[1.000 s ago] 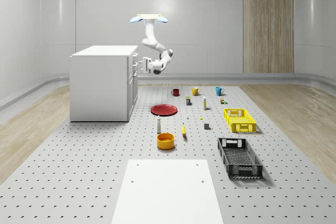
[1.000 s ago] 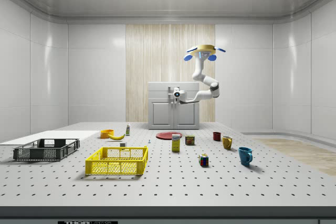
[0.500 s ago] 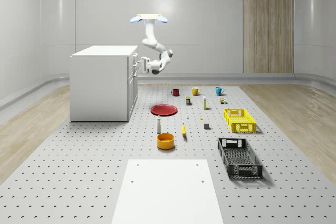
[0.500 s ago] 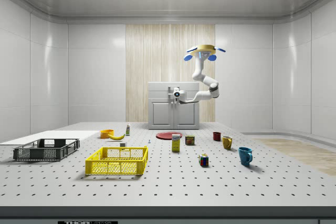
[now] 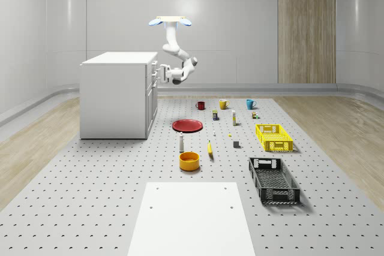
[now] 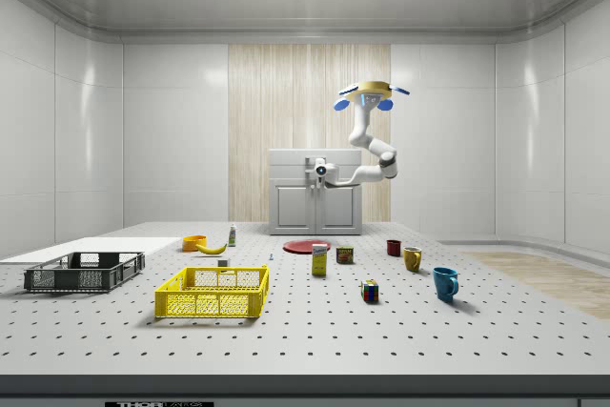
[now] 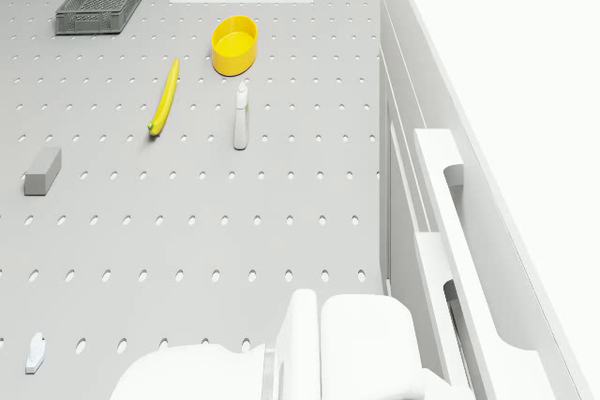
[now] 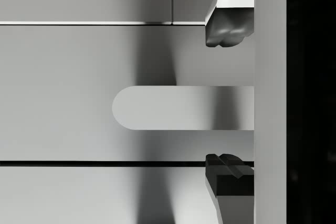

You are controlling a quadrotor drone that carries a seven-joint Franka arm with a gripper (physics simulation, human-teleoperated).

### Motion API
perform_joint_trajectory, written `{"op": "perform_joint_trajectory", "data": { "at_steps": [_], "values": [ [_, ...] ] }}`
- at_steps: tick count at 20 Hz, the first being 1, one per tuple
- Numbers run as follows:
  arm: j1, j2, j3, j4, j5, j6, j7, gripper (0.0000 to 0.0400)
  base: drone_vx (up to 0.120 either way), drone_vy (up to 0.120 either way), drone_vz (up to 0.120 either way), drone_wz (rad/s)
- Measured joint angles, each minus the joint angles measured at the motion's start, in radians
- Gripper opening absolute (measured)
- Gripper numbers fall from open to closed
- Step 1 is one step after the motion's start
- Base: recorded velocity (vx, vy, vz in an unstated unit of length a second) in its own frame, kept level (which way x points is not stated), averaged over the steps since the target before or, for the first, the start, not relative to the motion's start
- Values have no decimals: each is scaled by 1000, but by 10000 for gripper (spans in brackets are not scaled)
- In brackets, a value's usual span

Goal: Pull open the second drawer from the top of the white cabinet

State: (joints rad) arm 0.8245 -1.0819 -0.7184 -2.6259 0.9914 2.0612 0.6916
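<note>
The white cabinet (image 5: 117, 97) stands at the whole-scene view's left, its drawer fronts facing the table's middle. The drone (image 5: 171, 22) hovers in the air beside that front, above cabinet height. Its arm bends down and back toward the cabinet. My gripper (image 5: 158, 76) is right at the upper drawers, and it appears again in the side view (image 6: 319, 171). In the wrist view the gripper (image 8: 227, 103) is open. One fingertip (image 8: 226, 30) and the other (image 8: 228, 174) straddle a rounded white drawer handle (image 8: 184, 107) without touching it. I cannot tell which drawer it belongs to.
Below the arm lie a red plate (image 5: 187, 125), a white bottle (image 7: 242, 117), a banana (image 7: 164, 98) and a yellow bowl (image 7: 233, 44). Mugs (image 5: 223, 104), a yellow crate (image 5: 273, 137) and a black crate (image 5: 273, 179) sit farther out. A white slab (image 5: 192, 217) lies near the front.
The arm has drawn in slightly toward the cabinet, bringing the gripper closer to the drawer front. The drone has stayed in place.
</note>
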Motion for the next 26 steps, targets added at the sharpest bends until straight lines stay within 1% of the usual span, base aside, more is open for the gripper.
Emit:
{"op": "perform_joint_trajectory", "data": {
  "at_steps": [5, 10, 24, 26],
  "values": [
    [10, 16, 7, 3, 18, 10, -13, 300, 0, 0, 0, 0],
    [17, 33, 6, 11, 29, 11, -23, 300, 0, 0, 0, 0],
    [9, 50, 15, 22, 44, -1, -28, 300, 0, 0, 0, 0],
    [7, 51, 17, 23, 45, -2, -29, 232, 0, 0, 0, 0]
  ]
}}
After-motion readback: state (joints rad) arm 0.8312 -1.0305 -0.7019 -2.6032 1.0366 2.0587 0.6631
